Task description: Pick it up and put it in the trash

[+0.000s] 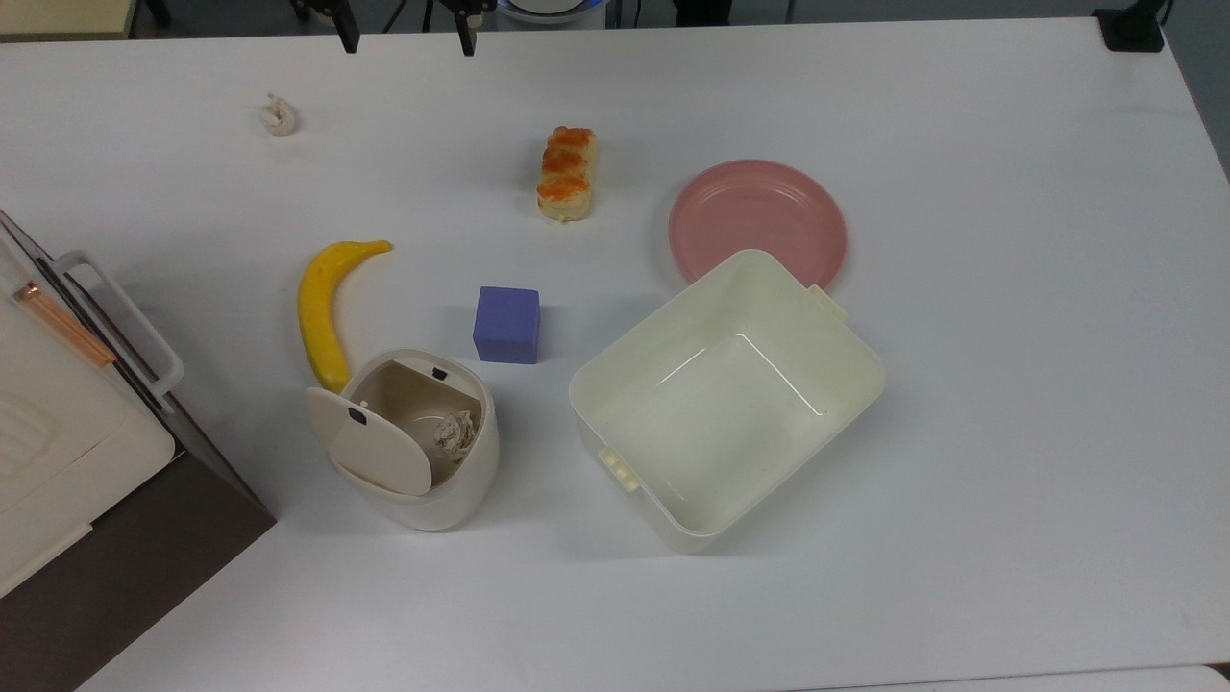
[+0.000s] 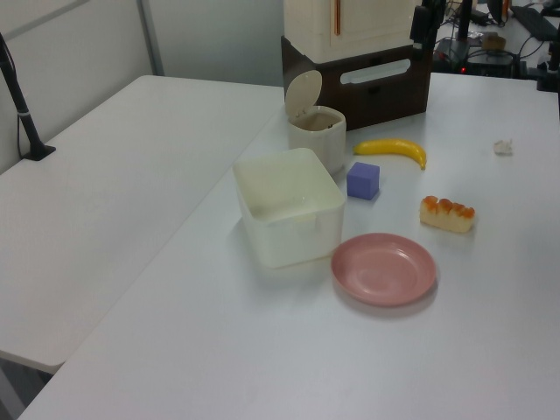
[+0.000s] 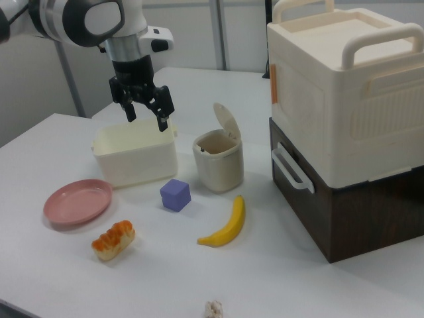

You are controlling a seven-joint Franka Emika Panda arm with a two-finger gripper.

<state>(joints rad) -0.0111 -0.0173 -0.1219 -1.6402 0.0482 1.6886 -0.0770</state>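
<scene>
Fingers (image 3: 162,114) of the gripper (image 3: 146,118) stand spread apart with nothing between them; it hangs in the air, in the right view in front of the square tub (image 3: 135,154), and in the top view its two dark tips (image 1: 347,37) poke in at the 12 o'clock edge. From those tips, the paper wad (image 1: 278,116) lies on the white table (image 1: 961,481) toward 7 o'clock, near them and alone; in the right view it sits at the bottom edge (image 3: 213,309). The trash bin (image 1: 423,447) stands well apart from the wad, toward 5 o'clock in the top view, its oval lid (image 1: 370,440) flipped up and another crumpled scrap (image 1: 455,434) inside. A banana (image 1: 325,308) lies just at the bin's 11 o'clock, a purple cube (image 1: 506,325) at its 1 o'clock. The bread piece (image 1: 567,173) sits at 12 o'clock from the cube, and the pink plate (image 1: 757,219) touches the tub's far corner.
</scene>
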